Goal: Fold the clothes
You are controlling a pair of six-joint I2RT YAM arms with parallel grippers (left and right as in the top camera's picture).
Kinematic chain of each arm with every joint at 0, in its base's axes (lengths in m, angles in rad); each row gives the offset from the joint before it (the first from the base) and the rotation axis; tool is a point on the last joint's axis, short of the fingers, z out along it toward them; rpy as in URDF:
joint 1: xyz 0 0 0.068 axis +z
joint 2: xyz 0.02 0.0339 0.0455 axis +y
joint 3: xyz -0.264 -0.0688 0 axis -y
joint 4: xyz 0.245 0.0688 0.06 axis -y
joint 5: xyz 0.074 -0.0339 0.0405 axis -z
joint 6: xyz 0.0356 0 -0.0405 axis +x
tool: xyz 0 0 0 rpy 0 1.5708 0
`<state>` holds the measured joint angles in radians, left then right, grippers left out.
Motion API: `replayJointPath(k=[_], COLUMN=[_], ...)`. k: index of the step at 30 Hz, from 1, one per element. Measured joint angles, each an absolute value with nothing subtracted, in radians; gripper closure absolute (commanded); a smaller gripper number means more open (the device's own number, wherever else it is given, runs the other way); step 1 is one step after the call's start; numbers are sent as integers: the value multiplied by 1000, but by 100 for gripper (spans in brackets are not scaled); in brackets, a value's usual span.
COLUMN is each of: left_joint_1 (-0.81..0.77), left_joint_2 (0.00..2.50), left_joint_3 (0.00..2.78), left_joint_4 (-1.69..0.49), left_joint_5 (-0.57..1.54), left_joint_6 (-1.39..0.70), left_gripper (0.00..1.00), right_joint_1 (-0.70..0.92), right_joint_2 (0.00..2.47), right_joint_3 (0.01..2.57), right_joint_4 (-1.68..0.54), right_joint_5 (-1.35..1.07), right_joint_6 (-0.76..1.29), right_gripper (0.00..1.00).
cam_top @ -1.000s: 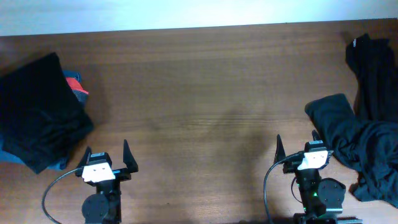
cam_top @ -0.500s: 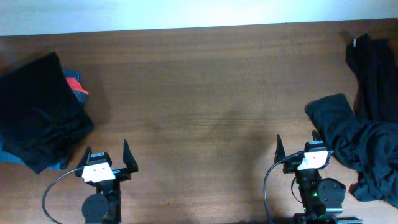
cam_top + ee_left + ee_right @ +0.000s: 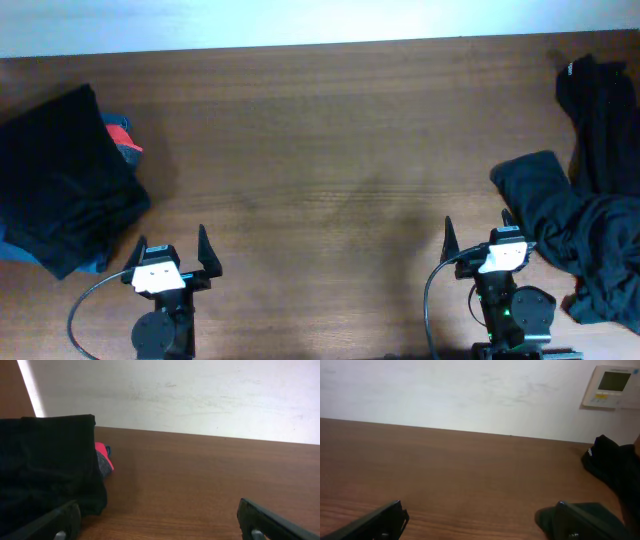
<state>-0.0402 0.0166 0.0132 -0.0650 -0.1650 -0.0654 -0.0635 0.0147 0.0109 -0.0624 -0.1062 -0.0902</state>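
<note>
Brown bench (image 3: 330, 150) keeps the folded pile (image 3: 60, 180) at nine o'clock apart from the unfolded dark heap (image 3: 585, 240) at three, which I judge separates done from pending; my left fingers (image 3: 204, 252) and right fingers (image 3: 448, 240) are spread, empty, near six.

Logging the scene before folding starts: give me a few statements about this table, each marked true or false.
1. The left claw and the right claw are both open and hold nothing. True.
2. The black heap on the right is neatly folded. False: it lies loose and crumpled.
3. The left pile has black cloth on top, with a red garment peeking out. True.
4. The wall panel shows in the left wrist view. False: it shows in the right wrist view.
</note>
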Motion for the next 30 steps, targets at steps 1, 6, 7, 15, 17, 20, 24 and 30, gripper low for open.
replayJointPath(k=[1, 6, 7, 15, 17, 20, 24, 30], left_joint_1=[-40, -40, -40, -40, -40, -40, -40, -40], left_joint_2=[17, 17, 17, 17, 17, 17, 17, 17], left_joint_3=[13, 13, 13, 13, 13, 13, 13, 13], left_joint_4=[-65, -65, -65, -65, -65, -65, -65, -68], left_joint_5=[-165, -165, -165, -165, -165, -165, -163, -111], left_joint_6=[-65, -65, -65, -65, -65, -65, -65, -66], left_gripper=[1, 1, 1, 1, 0, 1, 0, 1], right_joint_1=[-64, -64, -64, -64, -64, -64, -64, -64], right_joint_2=[15, 15, 15, 15, 15, 15, 15, 15], right_joint_3=[11, 11, 11, 11, 11, 11, 11, 11], right_joint_4=[-62, -63, -63, -62, -62, -62, -62, -60], right_joint_5=[-106, -106, -106, -106, -106, -106, -107, -111], right_joint_6=[-90, -90, -90, -91, -90, -91, -90, -28], right_gripper=[1, 1, 1, 1, 1, 1, 1, 1])
